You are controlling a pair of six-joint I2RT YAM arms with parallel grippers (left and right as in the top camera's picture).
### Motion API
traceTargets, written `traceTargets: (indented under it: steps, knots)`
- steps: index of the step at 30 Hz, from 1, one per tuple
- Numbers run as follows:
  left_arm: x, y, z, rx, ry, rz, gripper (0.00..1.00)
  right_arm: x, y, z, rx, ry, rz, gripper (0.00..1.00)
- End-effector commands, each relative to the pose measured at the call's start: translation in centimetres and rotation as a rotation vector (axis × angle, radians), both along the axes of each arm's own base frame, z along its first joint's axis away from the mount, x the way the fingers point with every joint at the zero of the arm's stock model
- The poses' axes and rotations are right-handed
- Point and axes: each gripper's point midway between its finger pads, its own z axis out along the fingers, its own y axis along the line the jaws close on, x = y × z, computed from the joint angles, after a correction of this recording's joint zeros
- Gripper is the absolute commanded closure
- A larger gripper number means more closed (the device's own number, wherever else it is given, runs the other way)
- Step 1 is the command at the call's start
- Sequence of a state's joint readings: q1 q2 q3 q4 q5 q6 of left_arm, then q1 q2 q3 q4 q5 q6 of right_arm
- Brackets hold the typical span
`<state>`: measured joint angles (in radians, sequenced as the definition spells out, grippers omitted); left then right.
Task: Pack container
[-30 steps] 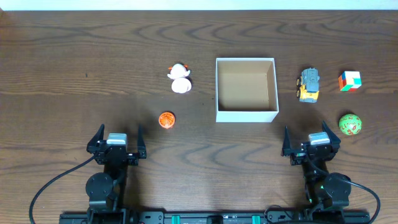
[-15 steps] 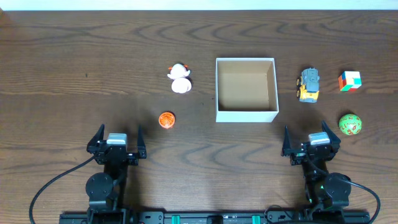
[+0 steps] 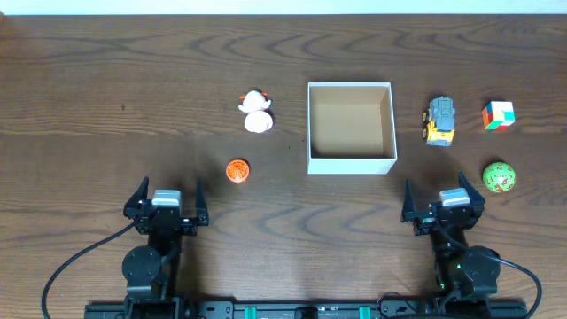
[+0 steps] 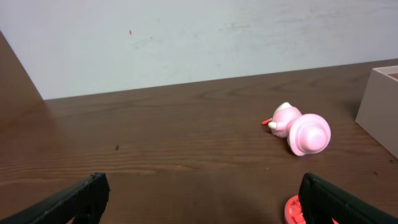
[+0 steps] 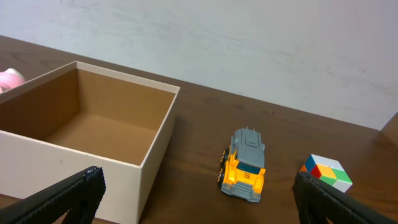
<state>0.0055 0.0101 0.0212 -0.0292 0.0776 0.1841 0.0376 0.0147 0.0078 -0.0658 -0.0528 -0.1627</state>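
Near the front edge, left of centre, the left gripper [image 3: 168,193] is sitting with its fingers spread wide, released. A pink toy [image 3: 257,112] is lying on its side, and an orange ball [image 3: 237,171] is resting nearer the front. The container [image 3: 351,165] (white walls, brown inside) is standing mid-table, toward the back edge. Just right of it a toy truck [image 3: 439,121], a coloured cube [image 3: 498,115] and a green ball [image 3: 498,177] are lying. The right gripper [image 3: 440,197] is gaping too, near the front edge.

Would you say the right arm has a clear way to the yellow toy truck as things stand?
Probably yes. The right gripper is open, and only bare table lies between it and the toy truck; the box stands off to the left, the cube and green ball to the right.
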Motion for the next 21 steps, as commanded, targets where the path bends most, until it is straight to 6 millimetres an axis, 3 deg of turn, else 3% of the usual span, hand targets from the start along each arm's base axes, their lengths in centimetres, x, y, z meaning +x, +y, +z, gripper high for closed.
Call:
traceTargets:
  steps: [1,21]
  knots:
    - [-0.06,-0.01,-1.51,0.008,0.044,-0.004,0.02,-0.02,-0.17,0.00,-0.007,-0.004,-0.005,0.01]
    - [-0.06,-0.02,-1.51,0.008,0.044,-0.004,0.02,0.01,-0.22,0.54,-0.018,-0.027,-0.008,0.01]
